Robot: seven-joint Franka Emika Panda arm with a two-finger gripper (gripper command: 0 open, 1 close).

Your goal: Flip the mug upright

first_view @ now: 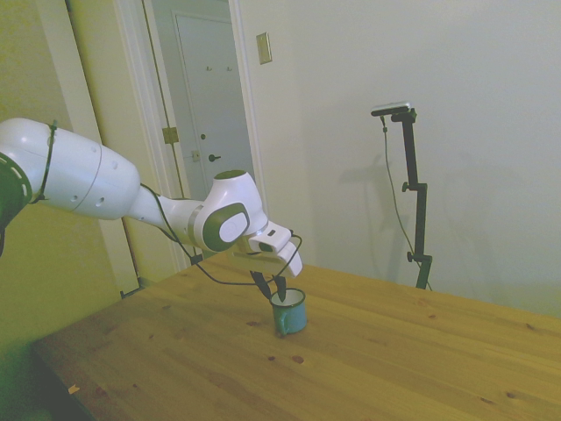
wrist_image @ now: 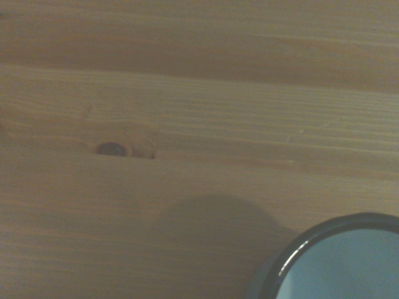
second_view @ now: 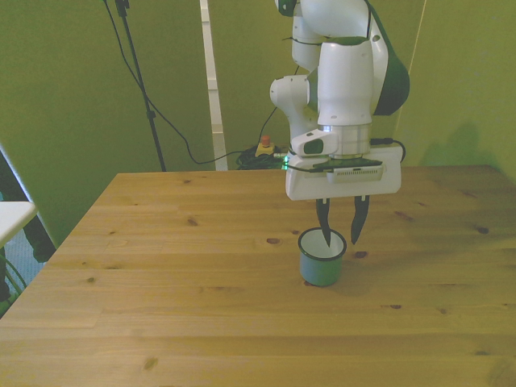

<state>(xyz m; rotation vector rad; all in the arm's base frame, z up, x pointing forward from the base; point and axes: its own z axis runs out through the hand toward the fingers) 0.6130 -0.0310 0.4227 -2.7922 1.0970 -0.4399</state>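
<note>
Wooden table (second_view: 161, 266) holds the mug (second_view: 322, 258) upright; gripper (second_view: 341, 236) fingers apart straddle its 3 o'clock rim, seemingly light, rigid, slick enamel, best pinched at the wall.

The mug (second_view: 322, 258) is set upright on the table (second_view: 161, 266), mouth up. The gripper (second_view: 342, 235) is held right over the mug. One finger (second_view: 326, 226) is dipped inside the mug's rim, and the other is kept just outside it, toward the front view's right. A knot (wrist_image: 112, 149) in the wood is seen near the mug, maybe just beside it.
</note>
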